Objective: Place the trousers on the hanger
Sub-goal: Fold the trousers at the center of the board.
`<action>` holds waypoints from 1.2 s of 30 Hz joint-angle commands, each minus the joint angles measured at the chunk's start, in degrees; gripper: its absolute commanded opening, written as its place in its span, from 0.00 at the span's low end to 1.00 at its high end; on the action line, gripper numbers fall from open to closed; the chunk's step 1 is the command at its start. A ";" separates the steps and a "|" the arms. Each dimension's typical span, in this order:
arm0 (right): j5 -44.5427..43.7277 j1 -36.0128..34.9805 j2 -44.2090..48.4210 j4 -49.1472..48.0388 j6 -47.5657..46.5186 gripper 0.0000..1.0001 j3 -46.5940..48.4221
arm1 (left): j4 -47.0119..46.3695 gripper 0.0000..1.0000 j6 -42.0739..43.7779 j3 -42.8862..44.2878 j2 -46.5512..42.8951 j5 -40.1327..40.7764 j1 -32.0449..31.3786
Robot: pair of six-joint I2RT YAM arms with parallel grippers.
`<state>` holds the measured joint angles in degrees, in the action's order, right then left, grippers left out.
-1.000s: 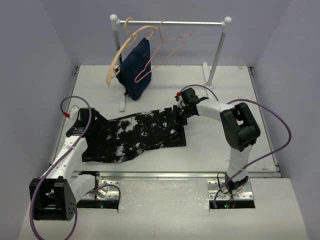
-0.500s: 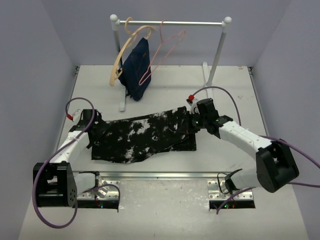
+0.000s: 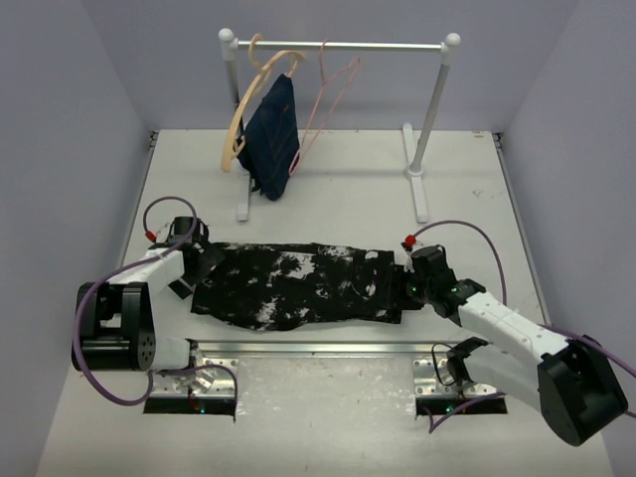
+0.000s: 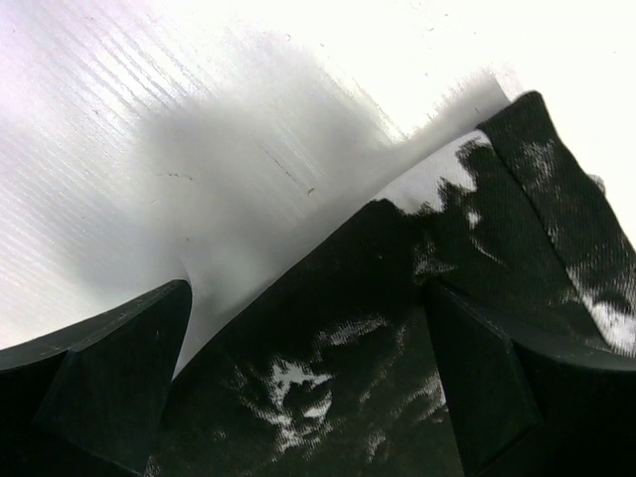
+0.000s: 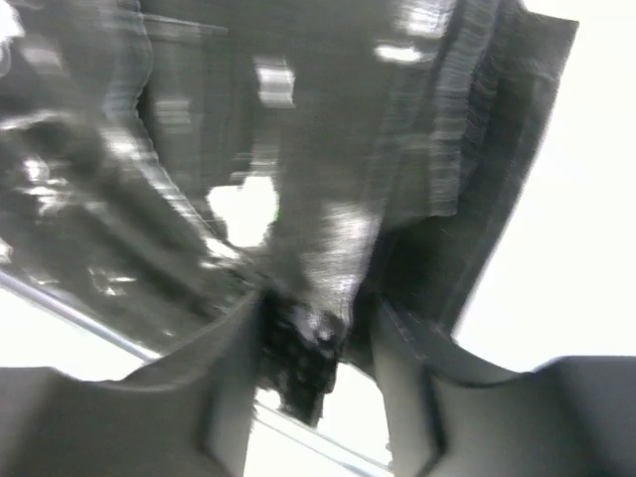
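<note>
The black, white-speckled trousers (image 3: 298, 283) lie spread flat across the front of the table. My left gripper (image 3: 199, 263) is at their left end, open wide. In the left wrist view its gripper (image 4: 308, 298) straddles the fabric's edge, with a finger on either side. My right gripper (image 3: 402, 276) is at the trousers' right end. In the blurred right wrist view this gripper (image 5: 318, 308) has its fingers apart, and a bunch of the trousers (image 5: 328, 149) hangs between them. The thin pink hanger (image 3: 328, 99) hangs on the rail at the back, far from both grippers.
A white clothes rack (image 3: 338, 45) stands at the back on two posts with feet. A tan wooden hanger (image 3: 237, 124) with a navy garment (image 3: 273, 129) hangs left of the pink one. A metal strip (image 3: 318, 348) runs along the table's near edge.
</note>
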<state>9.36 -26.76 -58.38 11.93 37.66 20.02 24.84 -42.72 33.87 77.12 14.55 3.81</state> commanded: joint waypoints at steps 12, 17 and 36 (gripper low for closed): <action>-4.30 0.13 -17.66 12.01 2.55 0.75 2.86 | 2.78 1.00 -0.17 2.67 -3.98 2.63 0.44; -9.42 0.87 -9.86 18.23 -0.63 0.82 8.74 | 8.00 1.00 0.20 5.32 -11.82 5.65 0.49; 0.60 -6.22 -21.39 11.00 1.19 0.60 22.39 | -17.22 0.95 -4.93 -4.90 -8.76 -21.81 -13.71</action>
<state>0.83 -32.87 -69.01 29.21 37.63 43.88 11.08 -43.05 29.16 61.23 -10.02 -7.68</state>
